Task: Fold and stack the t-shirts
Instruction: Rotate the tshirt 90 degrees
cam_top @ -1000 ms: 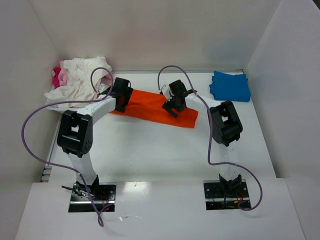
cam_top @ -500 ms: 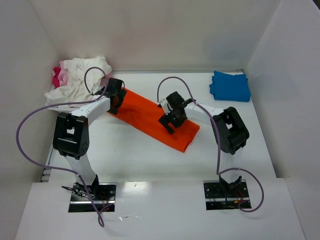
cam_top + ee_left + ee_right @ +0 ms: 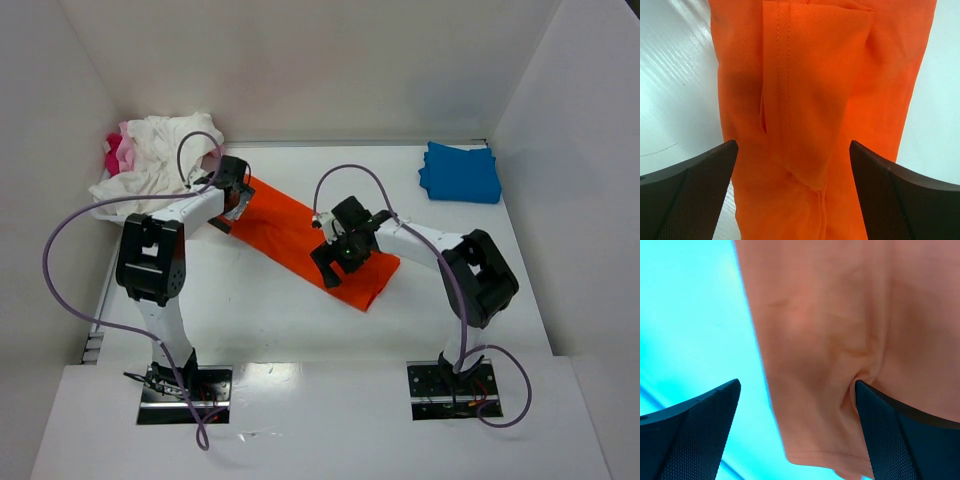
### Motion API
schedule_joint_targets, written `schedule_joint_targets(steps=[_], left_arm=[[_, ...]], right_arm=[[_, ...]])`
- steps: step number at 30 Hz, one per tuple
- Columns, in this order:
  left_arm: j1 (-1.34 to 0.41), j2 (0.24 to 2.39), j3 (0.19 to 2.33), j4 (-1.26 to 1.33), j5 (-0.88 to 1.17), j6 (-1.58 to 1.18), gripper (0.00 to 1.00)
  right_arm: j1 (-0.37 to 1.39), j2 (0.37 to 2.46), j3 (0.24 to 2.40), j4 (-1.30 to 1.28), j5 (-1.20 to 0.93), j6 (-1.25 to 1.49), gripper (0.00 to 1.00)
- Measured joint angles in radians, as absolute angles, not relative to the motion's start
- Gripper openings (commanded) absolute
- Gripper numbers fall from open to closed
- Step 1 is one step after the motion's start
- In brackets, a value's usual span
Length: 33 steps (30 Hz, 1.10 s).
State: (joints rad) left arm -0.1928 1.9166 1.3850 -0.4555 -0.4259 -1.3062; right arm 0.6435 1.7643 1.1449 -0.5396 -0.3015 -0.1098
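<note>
Nearest the bases: right gripper (image 3: 336, 254), low over the near-right end of the orange t-shirt (image 3: 300, 235), fingers spread wide and pinching nothing (one fingertip (image 3: 900, 440) seemingly brushing a pucker in the cloth, though hard to be sure from the wrist view). Already narrowed into a long band, lying flat on the white table (image 3: 300, 325), running diagonally from near-right to far-left. At that far-left end: left gripper (image 3: 232, 192), likewise spread apart, straddling the band with a folded-in flap (image 3: 810, 75) and its double-stitched hem between the fingers, gripping nothing.

Probably the crosswise fold next, one end laid over the other. To do it well: set each pincer down at the band's very edge and close on every layer, not only the top flap; lift just enough to clear the table; carry the near end across in one level sweep, edges kept in line; let go before backing off, so as not to drag the fold askew.

Farther back, far right: blue t-shirt (image 3: 460, 172), folded, well apart from the orange one, a likely base for the stack. Far-left corner: rumpled heap of white t-shirts (image 3: 150, 165) with a pink t-shirt (image 3: 114, 155) poking out, not yet folded.
</note>
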Motion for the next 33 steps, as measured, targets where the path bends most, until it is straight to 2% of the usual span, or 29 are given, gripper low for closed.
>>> schedule_joint_targets(steps=[12,19,28,33], left_arm=[[-0.193,2.017,1.441,-0.456,-0.419,-1.306,1.00],[-0.193,2.136,1.606,-0.458,-0.381,-1.216,1.00],[-0.193,2.147,1.623,-0.449,-0.363,-1.179,1.00],[-0.193,2.155,1.631,-0.438,-0.350,-1.153,1.00]], right_arm=[[0.719,1.802,1.140,-0.535,-0.284,-0.098,1.00],[0.720,1.800,1.140,-0.536,-0.210,-0.090,1.00],[0.593,1.708,1.169,-0.551,-0.088,-0.067,1.00],[0.597,1.674,1.185,-0.548,-0.071,-0.063,1.00]])
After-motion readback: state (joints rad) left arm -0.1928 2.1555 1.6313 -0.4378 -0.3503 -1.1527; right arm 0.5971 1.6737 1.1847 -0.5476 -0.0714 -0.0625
